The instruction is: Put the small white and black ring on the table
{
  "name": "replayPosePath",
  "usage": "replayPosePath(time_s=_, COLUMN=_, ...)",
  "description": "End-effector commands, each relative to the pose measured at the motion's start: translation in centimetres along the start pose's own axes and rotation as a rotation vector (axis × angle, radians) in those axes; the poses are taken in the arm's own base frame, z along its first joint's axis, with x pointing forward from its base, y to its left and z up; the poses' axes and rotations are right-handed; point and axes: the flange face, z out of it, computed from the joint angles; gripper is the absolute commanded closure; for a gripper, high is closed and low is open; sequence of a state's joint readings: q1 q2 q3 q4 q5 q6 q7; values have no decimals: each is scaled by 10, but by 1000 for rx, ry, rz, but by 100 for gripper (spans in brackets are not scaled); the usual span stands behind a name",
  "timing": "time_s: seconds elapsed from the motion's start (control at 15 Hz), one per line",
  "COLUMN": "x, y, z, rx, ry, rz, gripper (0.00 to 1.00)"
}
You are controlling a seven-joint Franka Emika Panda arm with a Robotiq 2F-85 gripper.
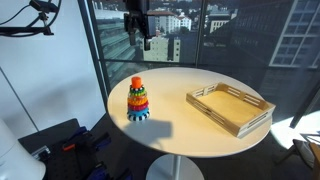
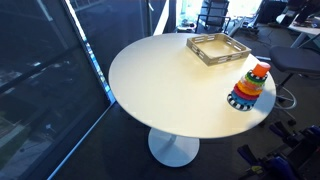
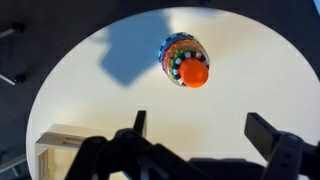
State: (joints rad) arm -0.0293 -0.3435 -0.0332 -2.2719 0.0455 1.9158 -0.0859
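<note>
The multicoloured ring stacker with an orange top (image 1: 137,99) stands upright near the edge of the round cream table (image 1: 180,85); it shows in both exterior views (image 2: 249,87). In the wrist view the stacker (image 3: 183,60) is seen from above, with a white and black patterned band just below its top (image 3: 171,62). That band may be the small white and black ring, but it is too small to be sure. No ring lies loose on the table (image 3: 240,95). My gripper (image 1: 141,36) hangs high above the table, open and empty (image 3: 200,122), well apart from the stacker.
A rectangular light wooden tray (image 1: 213,94) sits on the table away from the stacker, also seen in an exterior view (image 2: 200,48) and at the wrist view's lower left (image 3: 48,140). Windows stand behind the table. Office chairs (image 2: 212,14) stand beyond it.
</note>
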Motion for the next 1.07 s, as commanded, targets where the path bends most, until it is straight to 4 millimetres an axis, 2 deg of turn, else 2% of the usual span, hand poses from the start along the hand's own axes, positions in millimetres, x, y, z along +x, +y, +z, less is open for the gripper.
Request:
replayPosePath(time_s=0.0, x=2, y=-9, z=25, rx=-6, ry=-12, rz=-17, gripper=0)
replayPosePath(time_s=0.4, x=7, y=-29, z=83, rx=-22, ry=-8, rz=-54, gripper=0)
replayPosePath(time_s=0.67, x=8, y=-34, z=118, rx=-24, ry=-15, rz=-62, gripper=0)
replayPosePath(time_s=1.0, x=9, y=-32, z=142, rx=-38, ry=-35, rz=-44, gripper=0)
